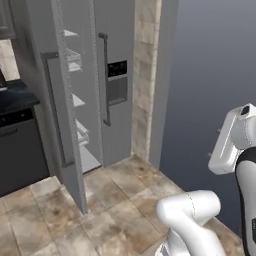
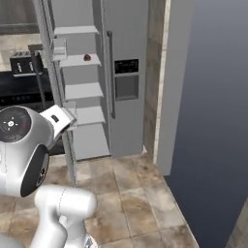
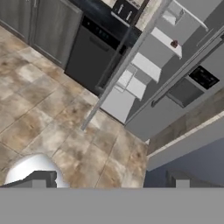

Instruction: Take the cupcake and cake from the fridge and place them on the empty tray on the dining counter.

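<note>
Fridge (image 2: 127,72): I see it tall and grey at about 12 o'clock in the right base view, its left door (image 1: 55,100) swung wide open toward me, the right door shut with a dark vertical bar handle (image 2: 111,72) and a dark dispenser panel (image 2: 126,77).
Shelves (image 2: 82,89): white, stacked inside the open left compartment; small door bins hang on the inside of the open door.
Cake (image 2: 87,57): I make out a small dark reddish-brown lump on the second shelf from the top, toward its right end, at about 11 o'clock in the right base view; in the hand view it sits at about 1 o'clock (image 3: 174,44).
Cupcake: I cannot pick it out on any shelf.
Gripper (image 3: 107,179): fingers spread wide apart with nothing between them, just two dark tips (image 3: 41,178) at the bottom of the hand view, well apart from the fridge and hanging over the floor.
Arm (image 1: 235,145): white, raised at about 3 o'clock in the left base view.
Floor (image 1: 115,200): tan stone tiles between me and the fridge.
Worktop (image 1: 15,97): black, just left of the open door, with dark cabinets below and a toaster (image 2: 22,62) further back.
Wall (image 2: 213,97): plain blue-grey, at 3 o'clock beside a stone-faced strip.
</note>
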You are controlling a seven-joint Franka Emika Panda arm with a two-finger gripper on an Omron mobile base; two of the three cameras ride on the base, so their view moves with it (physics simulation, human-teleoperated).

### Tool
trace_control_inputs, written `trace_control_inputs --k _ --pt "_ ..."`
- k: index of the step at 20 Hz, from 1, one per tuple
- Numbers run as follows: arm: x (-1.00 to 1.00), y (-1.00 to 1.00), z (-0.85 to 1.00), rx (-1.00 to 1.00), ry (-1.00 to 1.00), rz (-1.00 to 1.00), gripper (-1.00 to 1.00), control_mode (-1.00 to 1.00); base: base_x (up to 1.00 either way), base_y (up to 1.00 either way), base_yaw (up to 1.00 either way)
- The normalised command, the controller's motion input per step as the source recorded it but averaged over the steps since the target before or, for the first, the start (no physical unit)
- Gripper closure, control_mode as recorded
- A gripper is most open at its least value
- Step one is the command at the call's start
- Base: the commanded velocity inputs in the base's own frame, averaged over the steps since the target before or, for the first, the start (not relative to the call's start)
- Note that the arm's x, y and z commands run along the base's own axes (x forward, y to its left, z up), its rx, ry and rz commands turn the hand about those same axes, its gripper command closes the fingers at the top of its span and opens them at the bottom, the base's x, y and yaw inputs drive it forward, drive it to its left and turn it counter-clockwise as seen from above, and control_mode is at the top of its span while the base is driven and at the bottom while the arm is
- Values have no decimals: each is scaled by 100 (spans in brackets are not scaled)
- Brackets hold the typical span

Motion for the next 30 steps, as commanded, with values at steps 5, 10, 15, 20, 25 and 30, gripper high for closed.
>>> trace_control_inputs --k 5,10,15,20,25,30 --pt "0 0 0 0 0 0 -100 100 56 -56 15" --pt "0 0 0 0 0 0 -100 100 73 -3 16" --pt "0 0 0 0 0 0 -100 100 91 0 21" --pt "0 0 0 0 0 0 -100 100 66 -24 17" --pt "0 0 0 0 0 0 -100 100 53 -35 15" --pt "0 0 0 0 0 0 -100 100 55 -12 15"
